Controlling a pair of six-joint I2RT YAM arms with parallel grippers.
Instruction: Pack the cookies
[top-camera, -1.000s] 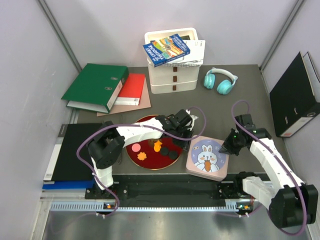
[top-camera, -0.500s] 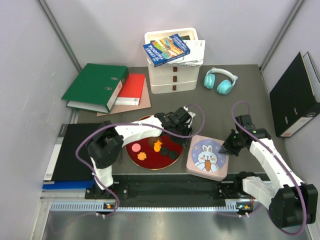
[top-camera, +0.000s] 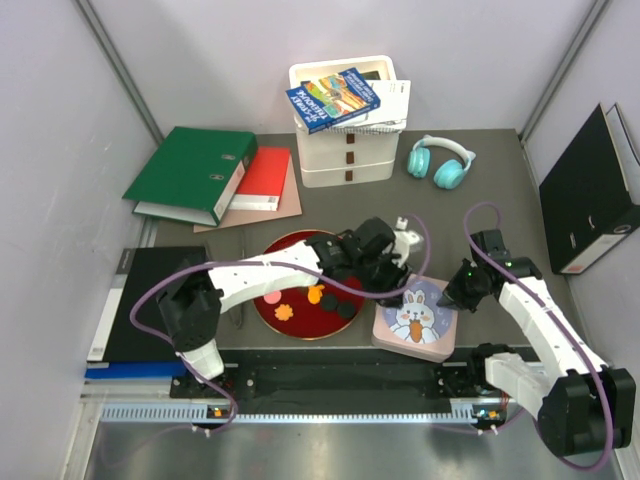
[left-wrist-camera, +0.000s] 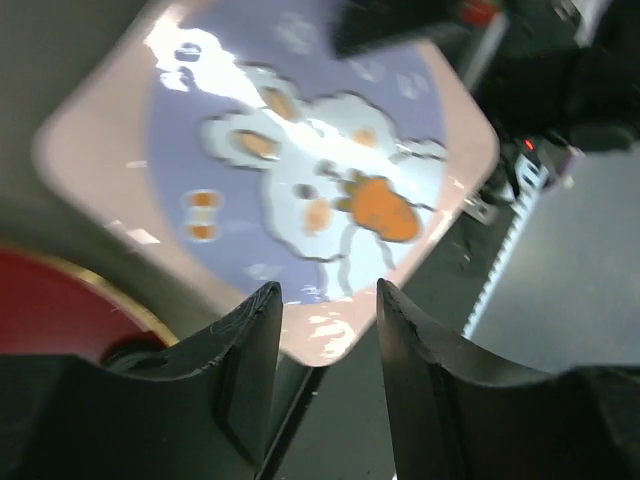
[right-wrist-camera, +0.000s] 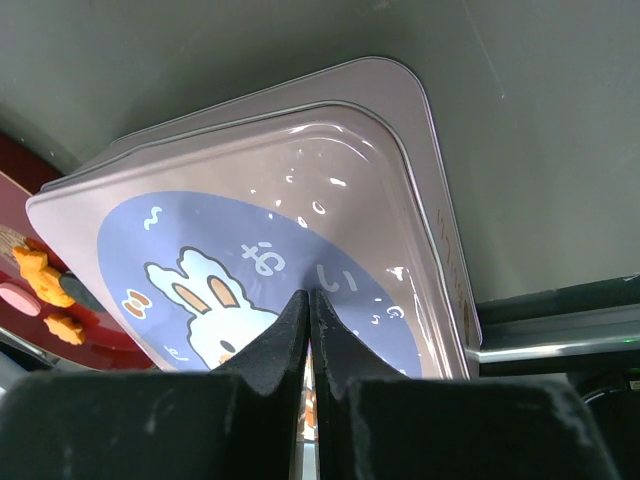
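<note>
left claw (left-wrist-camera: 328, 292): released, fingers parted with nothing between them, hanging over the left part of the lid
right claw (right-wrist-camera: 306, 298): clenched, tips pressed together, nothing gripped, over the right side of the lid
tin (top-camera: 420, 325): pink, rabbit picture on the lid, lid on, directly below both claws; one corner cut off at the top edge of the left claw's own view
cookies (top-camera: 283, 311): lying on the plate, to the left of the left claw and lower than it, outside the tin
plate (top-camera: 262, 318): red with a gold rim, just beside the tin, left of the left claw; far part hidden under the left arm (top-camera: 270, 272)
hard to make out: exact number of cookies, some covered by the left arm; dark ones barely distinct from shadow; left wrist view blurred, only a sliver of plate at its edge
contact: cannot tell whether the right claw's tips touch the lid or hover just above it
</note>
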